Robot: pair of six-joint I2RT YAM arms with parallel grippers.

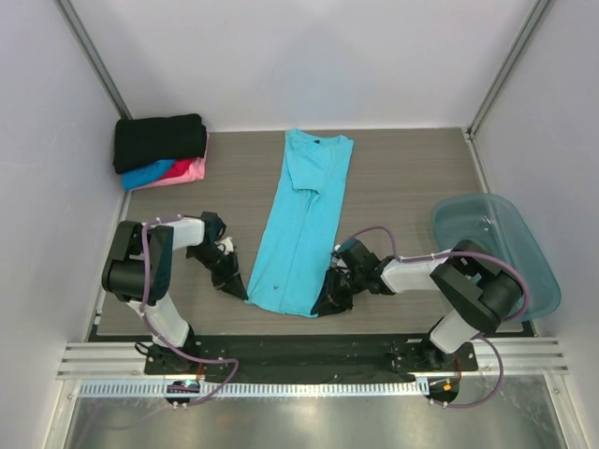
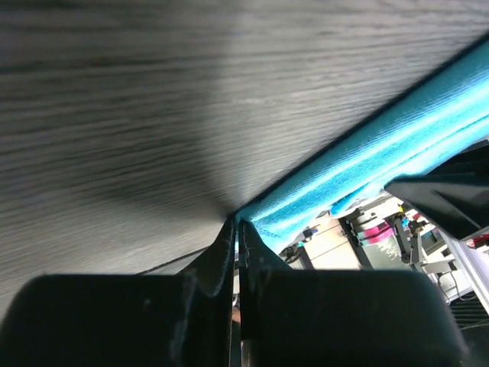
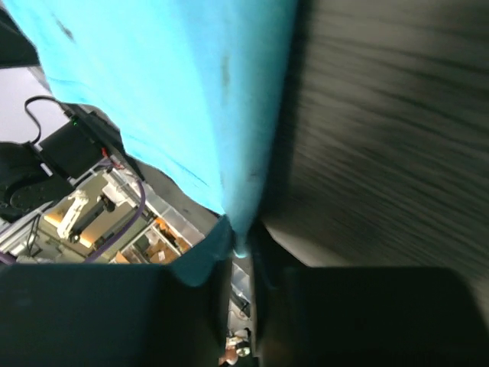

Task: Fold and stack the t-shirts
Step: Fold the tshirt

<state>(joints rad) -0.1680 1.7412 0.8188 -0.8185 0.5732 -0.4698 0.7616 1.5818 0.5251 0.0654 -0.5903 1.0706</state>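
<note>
Four shirts (image 1: pixel 161 150) stacked; turquoise shirt (image 1: pixel 304 224) only folded lengthwise. Right gripper (image 3: pixel 243 243) pinches hem, left gripper (image 2: pixel 237 226) closed at corner. Cross-fold and stacking remain.

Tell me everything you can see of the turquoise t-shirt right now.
The turquoise t-shirt is soft plain cloth, folded lengthwise into a long narrow strip. It lies flat on the table, collar far, hem near the arms. Small dark marks show near the hem. The right gripper pinches its near right corner; the left gripper is shut at the near left corner.
</note>
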